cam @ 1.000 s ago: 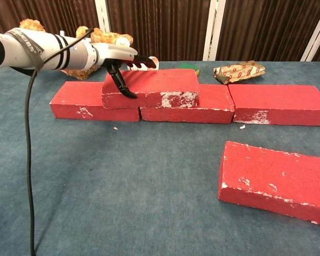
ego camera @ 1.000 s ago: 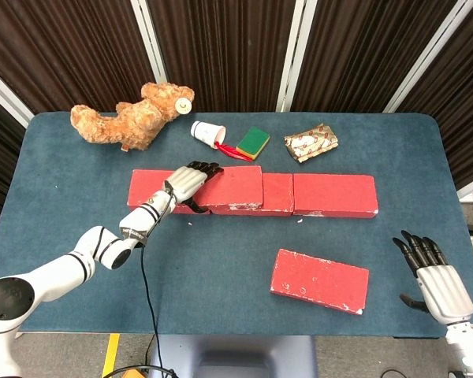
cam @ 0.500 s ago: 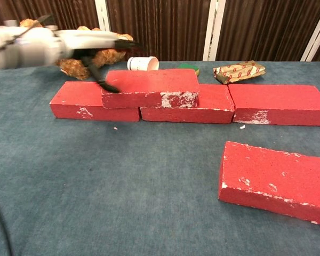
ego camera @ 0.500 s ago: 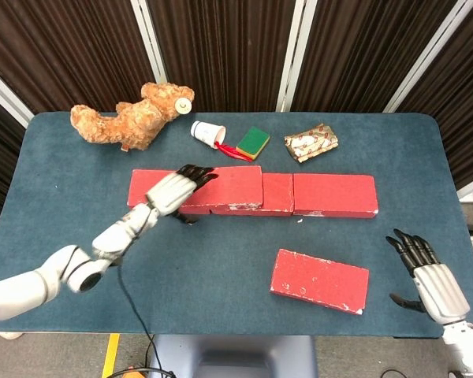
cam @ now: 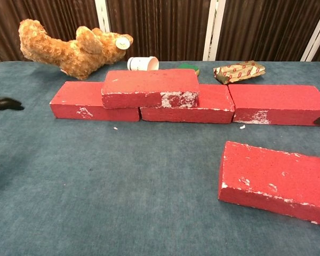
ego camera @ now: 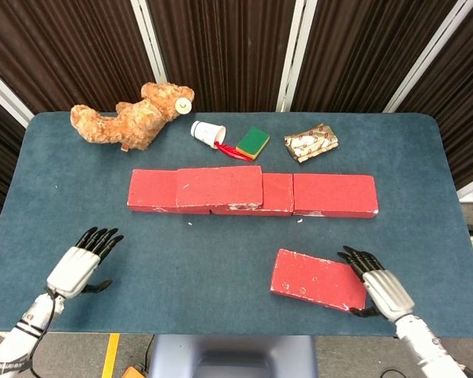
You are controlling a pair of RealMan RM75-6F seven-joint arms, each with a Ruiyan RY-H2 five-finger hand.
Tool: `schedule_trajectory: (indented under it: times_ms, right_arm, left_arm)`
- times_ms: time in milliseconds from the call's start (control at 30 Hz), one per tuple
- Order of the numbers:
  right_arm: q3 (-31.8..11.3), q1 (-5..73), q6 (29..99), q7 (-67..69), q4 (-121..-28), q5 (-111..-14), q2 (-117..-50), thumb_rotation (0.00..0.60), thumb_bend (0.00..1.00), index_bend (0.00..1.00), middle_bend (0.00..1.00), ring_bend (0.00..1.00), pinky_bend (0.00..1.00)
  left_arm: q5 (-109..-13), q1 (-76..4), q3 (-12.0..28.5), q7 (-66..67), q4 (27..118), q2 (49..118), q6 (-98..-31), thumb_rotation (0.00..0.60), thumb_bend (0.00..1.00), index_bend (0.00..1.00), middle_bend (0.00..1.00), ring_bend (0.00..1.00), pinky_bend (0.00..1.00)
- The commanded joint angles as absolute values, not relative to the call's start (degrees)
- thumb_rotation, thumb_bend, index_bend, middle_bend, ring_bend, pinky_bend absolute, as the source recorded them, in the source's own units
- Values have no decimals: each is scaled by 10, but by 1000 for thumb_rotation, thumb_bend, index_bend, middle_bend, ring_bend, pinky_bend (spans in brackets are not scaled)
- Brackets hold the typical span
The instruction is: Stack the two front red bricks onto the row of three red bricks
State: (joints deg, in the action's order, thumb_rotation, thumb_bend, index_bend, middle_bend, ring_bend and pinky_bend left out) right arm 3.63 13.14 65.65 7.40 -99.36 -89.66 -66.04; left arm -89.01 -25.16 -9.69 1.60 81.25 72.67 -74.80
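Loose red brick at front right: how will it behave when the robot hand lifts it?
The loose red brick looks stiff and blocky, so it likely won't flex. White chipped patches hint at a foam-like, crumbly surface, so it is probably light for its size. It is wide against the right robot hand, so it may pivot if gripped at one end.

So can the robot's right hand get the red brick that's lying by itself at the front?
Probably yes. The right hand is open right at the loose red brick's right end, nothing between them.
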Motion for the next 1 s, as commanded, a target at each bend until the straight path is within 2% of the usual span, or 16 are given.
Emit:
schedule_trajectory:
  times_ms: [33,300,933,967,1000]
  right_arm:
    - [25,144,625,32,-998,-855,-694,600,48,0,0,0,0]
    - [13,158,597,-21,-996,-797,-738,600,48,0,0,0,0]
    - [-7,189,551,9,-967,-742,-763,600,45,0,0,0,4]
    - [-8,189,554,8,-964,-739,-767,600,45,0,0,0,38]
    - [-9,189,556,7,-964,-736,-769,600,45,0,6,0,117]
  left_arm:
    - [-905,-228,-106,-9,777,743,-763,600,224,0,0,0,49]
    - [-917,-203,-107,-51,735,754,-767,600,230,0,0,0,49]
    - [-930,-195,-90,-48,745,742,-747,600,241,0,0,0,49]
    - [-931,-194,-89,-48,746,741,-746,600,246,0,0,0,49]
    - [-932,-194,-88,-49,746,741,-746,600,248,0,0,0,49]
